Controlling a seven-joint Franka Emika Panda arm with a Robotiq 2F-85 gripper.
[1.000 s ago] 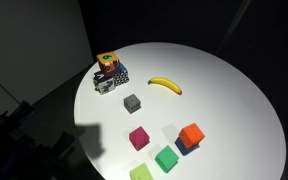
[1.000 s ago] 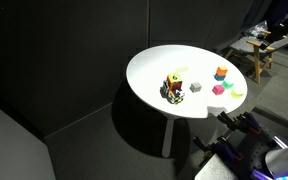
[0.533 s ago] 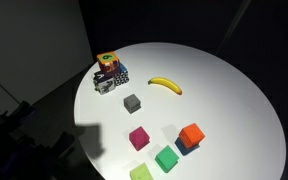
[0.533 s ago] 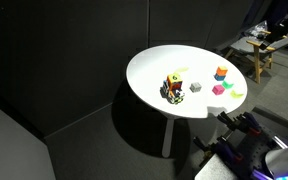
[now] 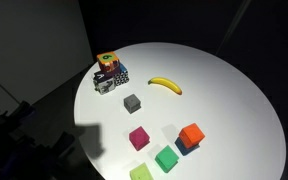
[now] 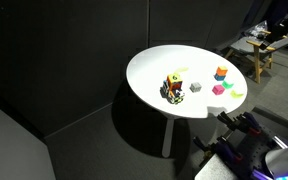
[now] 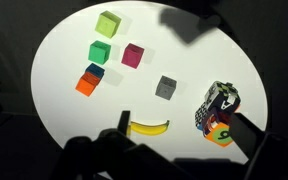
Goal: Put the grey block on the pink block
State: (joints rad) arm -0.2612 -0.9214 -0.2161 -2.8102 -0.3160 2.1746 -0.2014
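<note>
The grey block (image 5: 132, 102) (image 6: 195, 87) (image 7: 166, 87) sits alone near the middle of the round white table (image 5: 224, 80). The pink block (image 5: 139, 137) (image 6: 218, 89) (image 7: 133, 55) rests on the table a short way off, with bare table between the two. In the wrist view my gripper (image 7: 182, 135) hangs high above the table and holds nothing. Its dark fingers (image 7: 246, 130) stand wide open at the bottom of the picture, over the banana and the patterned cube. I cannot pick out the gripper in either exterior view.
A patterned cube with an orange top (image 5: 109, 73) (image 7: 219, 108) and a banana (image 5: 165, 85) (image 7: 149, 126) lie near the grey block. An orange-red cube (image 5: 191, 134) (image 7: 86, 85), partly over a blue one (image 7: 93, 71), and two green cubes (image 7: 100, 52) (image 7: 108, 23) cluster beside the pink block. The surroundings are dark.
</note>
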